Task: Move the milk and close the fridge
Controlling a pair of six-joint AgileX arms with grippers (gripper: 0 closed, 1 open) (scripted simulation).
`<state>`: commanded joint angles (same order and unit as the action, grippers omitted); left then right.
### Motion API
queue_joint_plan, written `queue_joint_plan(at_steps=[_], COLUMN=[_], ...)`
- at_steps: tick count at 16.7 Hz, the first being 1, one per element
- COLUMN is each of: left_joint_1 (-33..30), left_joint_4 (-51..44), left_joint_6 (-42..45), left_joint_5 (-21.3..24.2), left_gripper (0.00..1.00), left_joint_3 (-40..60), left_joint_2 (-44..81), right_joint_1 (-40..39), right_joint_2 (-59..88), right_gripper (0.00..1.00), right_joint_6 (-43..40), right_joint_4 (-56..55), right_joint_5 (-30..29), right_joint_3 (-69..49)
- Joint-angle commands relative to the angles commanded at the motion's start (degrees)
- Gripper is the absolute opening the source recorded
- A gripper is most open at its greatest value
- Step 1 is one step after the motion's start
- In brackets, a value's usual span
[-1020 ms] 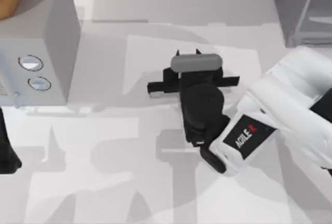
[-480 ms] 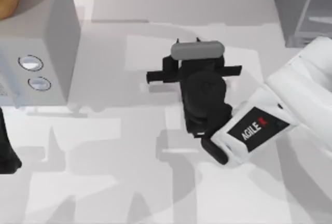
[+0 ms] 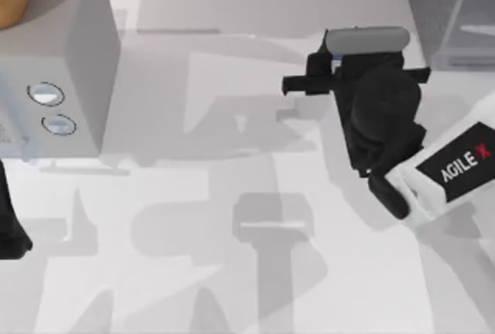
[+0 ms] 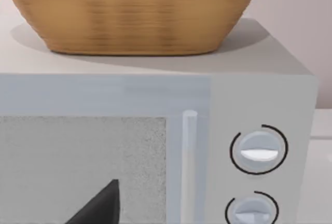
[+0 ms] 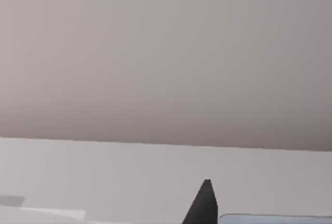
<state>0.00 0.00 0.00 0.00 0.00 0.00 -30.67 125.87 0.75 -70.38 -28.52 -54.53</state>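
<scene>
White tabletop [image 3: 193,272] lies bare along its near edge. At the left edge sits the parked left arm [image 3: 9,226]. Farther back, the right gripper [image 3: 352,36] hovers toward the far right corner; I cannot tell how its jaws stand. Beyond it, the fridge [image 3: 448,9] fills that corner. At the far left a wicker basket [image 4: 135,11] rests on the microwave [image 3: 69,79].

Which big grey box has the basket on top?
The light-grey box at the table's left, the one with two round dials, carries the woven basket. The darker fridge at the far right has none.
</scene>
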Motion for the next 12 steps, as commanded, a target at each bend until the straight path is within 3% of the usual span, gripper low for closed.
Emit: queue_joint_plan(at_steps=[8,12], left_joint_1=[0.0,0.0], left_joint_4=[0.0,0.0], left_joint_6=[0.0,0.0], left_joint_5=[0.0,0.0], left_gripper=[1.0,1.0], left_joint_3=[0.0,0.0], left_joint_2=[0.0,0.0], right_joint_1=[22.98,29.56], right_joint_2=[-31.99,-39.35], right_gripper=[0.0,0.0], right_joint_6=[0.09,0.16], right_joint_4=[5.15,6.49], right_joint_5=[20.4,26.02], right_joint_3=[25.06,31.88])
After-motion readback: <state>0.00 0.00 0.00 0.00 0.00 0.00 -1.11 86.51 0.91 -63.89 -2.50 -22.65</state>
